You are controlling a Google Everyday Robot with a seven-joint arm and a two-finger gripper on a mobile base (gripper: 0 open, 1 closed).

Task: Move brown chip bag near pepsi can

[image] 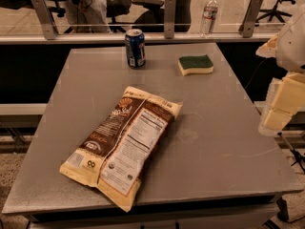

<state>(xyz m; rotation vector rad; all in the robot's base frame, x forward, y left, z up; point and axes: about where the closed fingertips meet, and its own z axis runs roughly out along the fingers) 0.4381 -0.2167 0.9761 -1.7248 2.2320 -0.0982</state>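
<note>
The brown chip bag [123, 149] lies flat on the grey table [219, 142], toward its front left, with the white nutrition panel facing up. The pepsi can [135, 48] stands upright near the table's far edge, left of centre, well apart from the bag. My gripper [282, 105] shows as cream-coloured blocks at the right edge of the view, beyond the table's right side, far from the bag and touching nothing.
A green-and-yellow sponge [196, 64] lies on the table right of the can. A clear water bottle [208, 15] stands on the ledge behind the table, by a glass rail with metal posts. Office chairs stand beyond it.
</note>
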